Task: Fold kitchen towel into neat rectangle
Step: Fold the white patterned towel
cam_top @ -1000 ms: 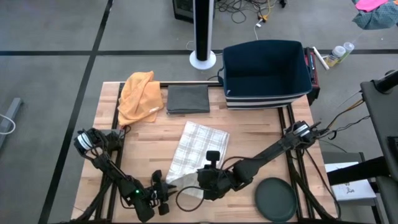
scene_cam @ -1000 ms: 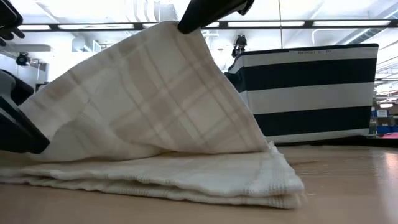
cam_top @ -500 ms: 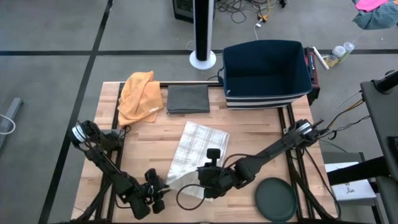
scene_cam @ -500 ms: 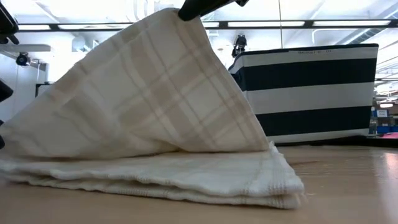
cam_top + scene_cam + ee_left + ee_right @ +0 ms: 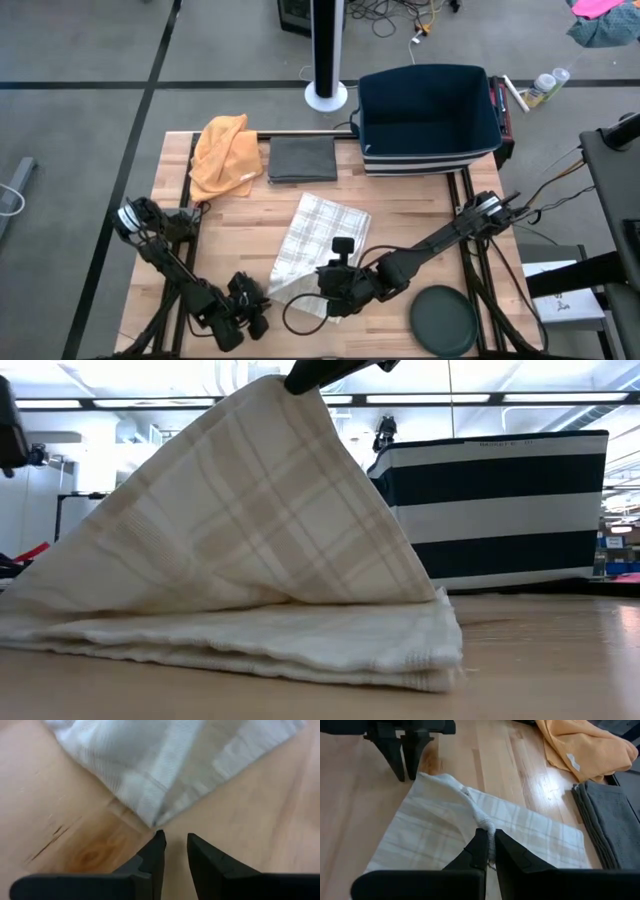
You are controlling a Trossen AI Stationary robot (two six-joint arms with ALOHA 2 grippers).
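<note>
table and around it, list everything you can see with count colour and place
plaid towel: 1, cream with beige checks, table centre, one corner lifted
orange cloth: 1, orange, crumpled at the table's far left
grey towel: 1, dark grey, folded, beside the orange cloth
bin: 1, navy with white stripes, far right edge of the table
round lid: 1, dark green, near right corner
white post: 1, white, on the floor behind the table
table: 1, light wood
left claw: 1, black, slightly parted, empty, near the towel's near corner
right claw: 1, black, shut on the plaid towel
</note>
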